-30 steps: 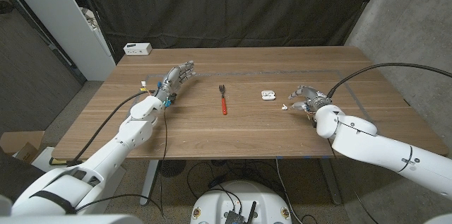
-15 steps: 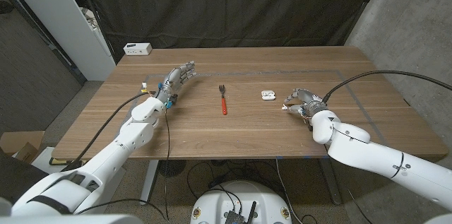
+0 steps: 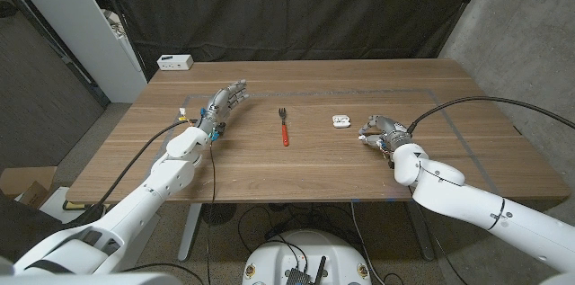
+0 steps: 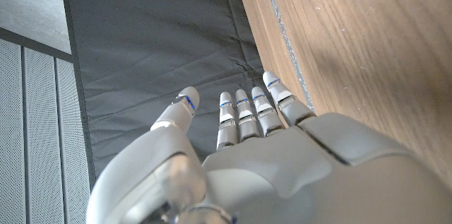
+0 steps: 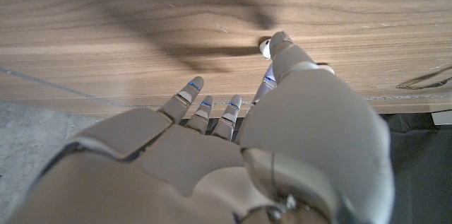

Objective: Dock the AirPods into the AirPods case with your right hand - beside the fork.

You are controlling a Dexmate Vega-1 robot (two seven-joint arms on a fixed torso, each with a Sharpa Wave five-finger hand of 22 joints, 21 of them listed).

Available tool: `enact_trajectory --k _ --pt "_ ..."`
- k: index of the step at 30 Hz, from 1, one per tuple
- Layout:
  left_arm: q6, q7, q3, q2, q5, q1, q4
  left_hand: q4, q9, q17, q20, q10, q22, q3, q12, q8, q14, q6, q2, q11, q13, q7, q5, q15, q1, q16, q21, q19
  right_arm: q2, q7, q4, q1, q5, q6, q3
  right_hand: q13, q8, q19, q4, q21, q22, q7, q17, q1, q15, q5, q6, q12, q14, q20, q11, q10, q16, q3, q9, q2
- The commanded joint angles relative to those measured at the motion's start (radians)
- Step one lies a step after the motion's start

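A white AirPods case (image 3: 340, 121) sits open on the wooden table (image 3: 296, 168), to the right of a fork (image 3: 284, 128) with a red handle. My right hand (image 3: 380, 129) hovers low just right of the case, fingers curved down toward the table. In the right wrist view its thumb tip touches a small white earbud (image 5: 264, 46) lying on the wood, while the index finger is at it too. My left hand (image 3: 225, 102) lies far to the left of the fork, fingers stretched out and holding nothing.
A white box (image 3: 176, 62) stands at the table's back left corner. A white shelf unit (image 3: 90, 15) stands beyond the table's left side. A dark curtain hangs behind. Black cables trail from both arms over the table.
My right hand has slid left toward the case and come down over the earbud, which lay in the open beside it a second ago. The left hand has stayed put.
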Motion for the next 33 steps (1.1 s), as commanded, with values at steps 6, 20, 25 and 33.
enact_trajectory --k 6,20,25,33 --pt "0.031 0.006 0.005 0.016 0.004 0.005 -0.028 0.003 0.003 0.003 0.005 0.006 0.005 0.001 0.009 0.002 0.003 0.012 -0.001 0.004 0.004 -0.002 0.004 -0.003 0.004 0.001 -0.002 0.003 0.037 0.0 0.03 -0.015 -0.005 -0.026 0.02 0.004 0.0 0.027 0.004 0.008 0.002 0.001 0.001 0.008 -0.12 -0.001 0.023 0.009 0.035 -0.014 0.0 0.034 0.007 -0.01 0.001 0.003" --pt "0.045 0.015 0.005 0.016 0.005 -0.003 -0.025 0.004 0.004 0.003 0.008 0.006 0.005 0.001 0.009 0.0 0.002 0.012 -0.001 0.003 0.005 -0.002 0.004 -0.003 0.003 0.0 -0.004 0.003 0.067 -0.009 0.069 -0.013 0.018 -0.003 0.029 0.005 0.0 0.044 0.01 0.006 0.002 0.001 0.003 0.003 -0.127 -0.004 0.05 0.016 0.067 -0.02 0.001 0.072 0.012 -0.018 0.002 0.015" --pt "0.048 0.018 0.006 0.01 0.004 -0.008 -0.014 0.004 0.004 0.003 0.008 0.008 0.005 0.001 0.01 0.0 0.003 0.015 -0.001 0.003 0.005 -0.004 0.004 -0.003 0.003 0.0 -0.005 0.004 0.081 -0.043 0.074 -0.032 0.024 0.022 0.046 0.006 0.009 0.053 0.013 0.005 0.002 0.01 0.003 -0.004 -0.133 -0.006 0.082 0.022 0.085 -0.019 0.001 0.099 0.014 -0.025 0.004 0.02" --pt "0.037 0.014 0.007 0.001 0.002 -0.011 0.004 0.005 0.004 0.002 0.01 0.01 0.005 0.002 0.011 0.001 0.007 0.02 -0.001 0.002 0.005 -0.002 0.005 -0.005 0.003 0.001 -0.006 0.005 0.103 -0.117 0.078 -0.106 0.077 0.137 0.129 0.009 0.026 0.066 0.008 0.002 0.002 0.008 0.002 0.006 -0.149 -0.006 0.143 0.027 0.122 -0.025 -0.019 0.14 0.017 -0.03 0.011 0.035"
